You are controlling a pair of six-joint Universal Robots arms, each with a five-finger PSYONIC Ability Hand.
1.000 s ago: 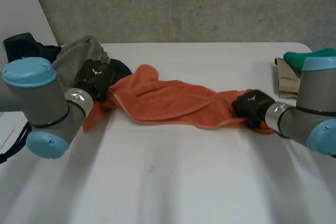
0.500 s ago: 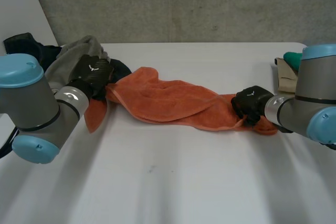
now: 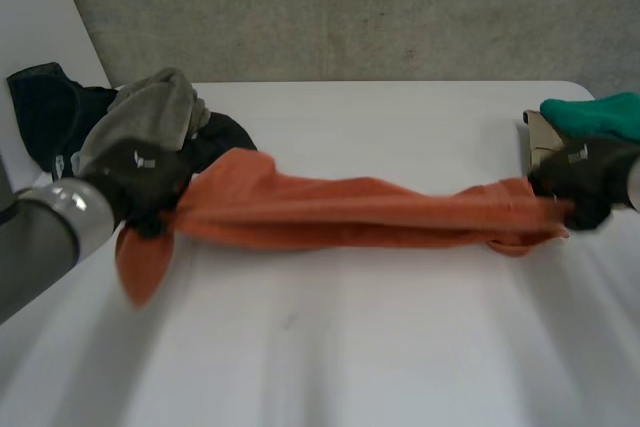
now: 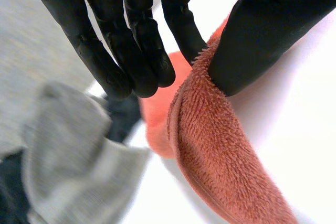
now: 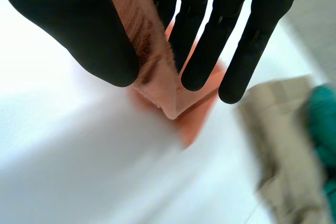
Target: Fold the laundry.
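An orange towel [image 3: 360,212] stretches in a long, bunched band across the middle of the white table [image 3: 320,347], held at both ends. The robot's left hand [image 3: 140,182] grips the end nearest the table's left edge. The left wrist view shows the terry cloth pinched between thumb and fingers. A loose corner of the towel hangs down below that hand. The right hand [image 3: 585,175] holds the other end close to the right edge, thumb and fingers clamped on a corner of the cloth. In the right wrist view the corner's tip pokes out past the fingertips. Behind the left hand, toward the far left corner, lies a heap of unfolded laundry: a grey garment [image 3: 150,112] over black garments [image 3: 50,107]. Just behind the right hand, at the right edge, a green cloth [image 3: 600,112] lies touching a folded beige cloth [image 3: 540,147].
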